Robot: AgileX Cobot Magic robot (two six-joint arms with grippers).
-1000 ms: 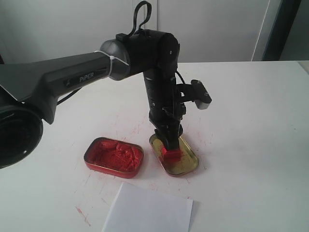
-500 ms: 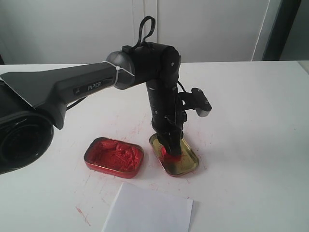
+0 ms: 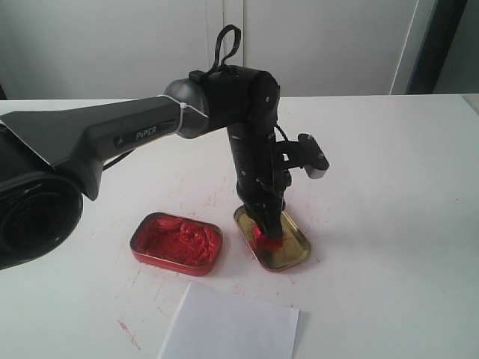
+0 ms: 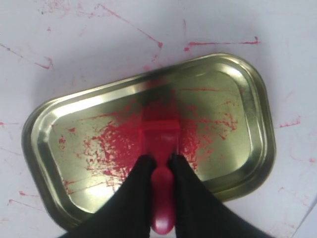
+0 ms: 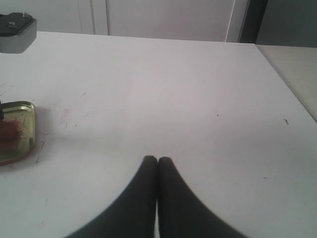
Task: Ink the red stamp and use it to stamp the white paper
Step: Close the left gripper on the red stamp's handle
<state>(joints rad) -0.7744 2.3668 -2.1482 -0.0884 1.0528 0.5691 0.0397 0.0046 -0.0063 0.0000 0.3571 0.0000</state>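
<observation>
The red ink tin (image 3: pixel 172 265) lies open on the bench (image 3: pixel 389 187), to the left of the left end effector (image 3: pixel 267 226) and level with it. The left arm (image 3: pixel 112 138) reaches in nearly flat from the left. Its wrist bends steeply, so the end effector points almost straight down into the gold tin lid (image 3: pixel 297 254). There its fingers (image 4: pixel 141 173) are clamped on the knob handle of the red stamp (image 4: pixel 161 136), one on each side. The stamp's square base is down on the lid's smeared floor, directly under the fingertips. The white paper (image 3: pixel 232 325) lies on the camera side of this end effector, apart from the lid. The right end effector (image 5: pixel 157 161) hovers low over bare bench, fingers pressed together on nothing, with the lid well off to its side.
</observation>
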